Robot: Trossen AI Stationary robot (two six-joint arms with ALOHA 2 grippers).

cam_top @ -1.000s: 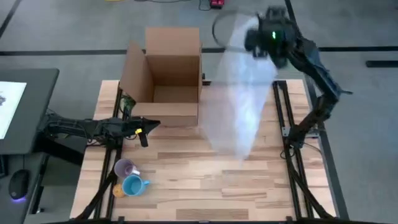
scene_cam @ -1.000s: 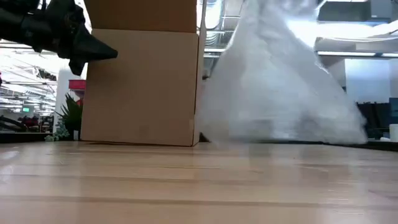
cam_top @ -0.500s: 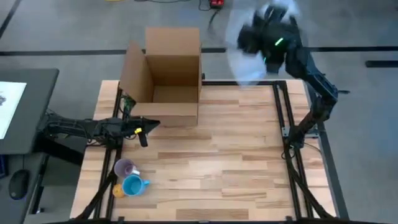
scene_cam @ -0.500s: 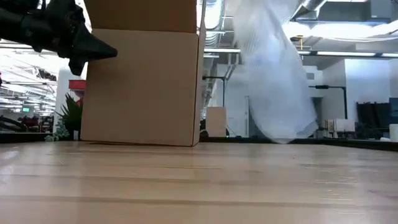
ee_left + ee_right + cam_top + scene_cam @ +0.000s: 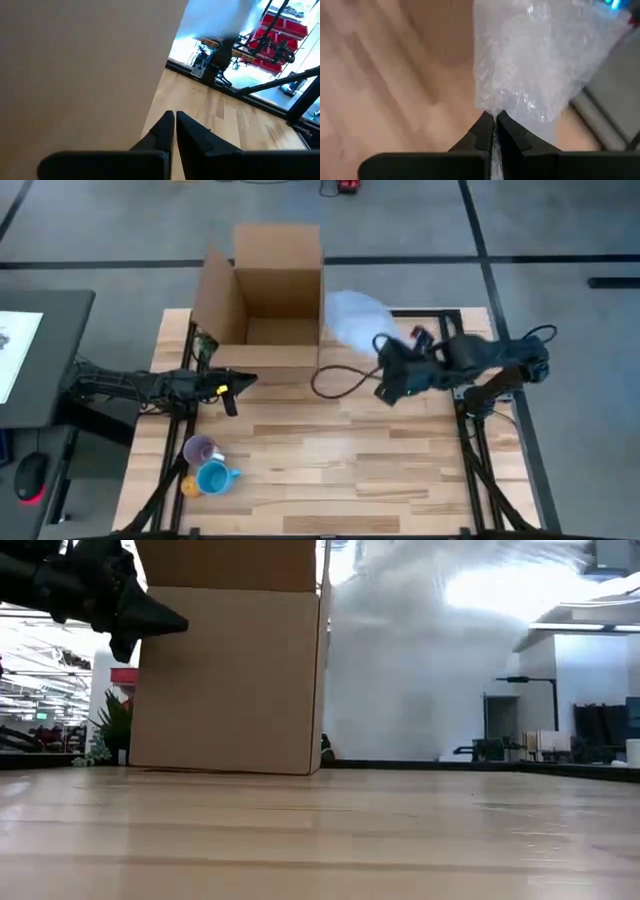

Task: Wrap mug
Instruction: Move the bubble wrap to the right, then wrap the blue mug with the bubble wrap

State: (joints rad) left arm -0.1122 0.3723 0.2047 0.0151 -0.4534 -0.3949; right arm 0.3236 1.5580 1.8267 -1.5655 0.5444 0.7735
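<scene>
A sheet of clear bubble wrap [image 5: 352,315] billows over the table's far middle, right of the cardboard box [image 5: 268,290]; it fills the low view as a blurred white mass [image 5: 420,650]. My right gripper [image 5: 385,387] is shut on it, above the table's right half. A purple mug [image 5: 202,449] and a blue mug [image 5: 212,477] stand upright near the front left corner. My left gripper [image 5: 238,383] waits shut and holds nothing, just in front of the box [image 5: 75,65], and shows at the low view's top left [image 5: 150,622]. My right gripper pinches a gathered bit of the bubble wrap's edge [image 5: 492,111] between its two fingers. From there the sheet fans out past the fingertips [image 5: 485,127], slack and crumpled. It trails from the gripper toward the table's far edge; whether any of it lies on the table, I cannot tell.
The open box stands at the far left-centre, one flap [image 5: 215,290] raised on its left side. A small orange thing [image 5: 187,487] lies beside the blue mug. Bare wood [image 5: 340,470] stretches across the table's near middle and right. Black frame rails [image 5: 470,430] run along the right edge.
My right gripper held the wrap high beyond the far edge, swung it clear of the table, then came down and toward the near left, over the table beside the box. The wrap, first hanging down to the tabletop, was lifted off and now billows behind the gripper.
</scene>
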